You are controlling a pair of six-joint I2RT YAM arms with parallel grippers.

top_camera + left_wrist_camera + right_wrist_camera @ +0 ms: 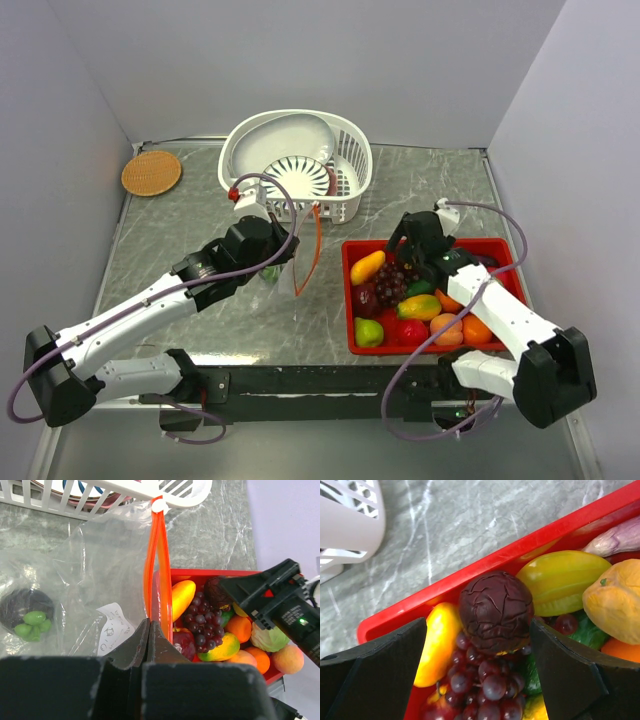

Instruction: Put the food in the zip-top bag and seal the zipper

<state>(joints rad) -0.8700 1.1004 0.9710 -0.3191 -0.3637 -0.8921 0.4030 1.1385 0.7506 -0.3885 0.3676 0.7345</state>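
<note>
While clenching zipper (pixel 156 555) in left gripper (pixel 148 632) | straddling dark wrinkled fruit (pixel 496 605), right gripper (pixel 478 622) spread | risk: slipping off rounded skin

left fingers (pixel 131 649) pinched shut, right fingers (pixel 375 672) spread wide.

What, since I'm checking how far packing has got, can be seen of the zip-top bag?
The zip-top bag is clear, crinkly plastic, held up by its mouth above the grey table, in front of the white basket and left of the red tray. Its orange-red zipper shows two strips slightly apart, joined at a white slider near the basket. The left gripper is shut on the mouth end. Inside lie a dark piece with green bits and a white paper slip.
</note>
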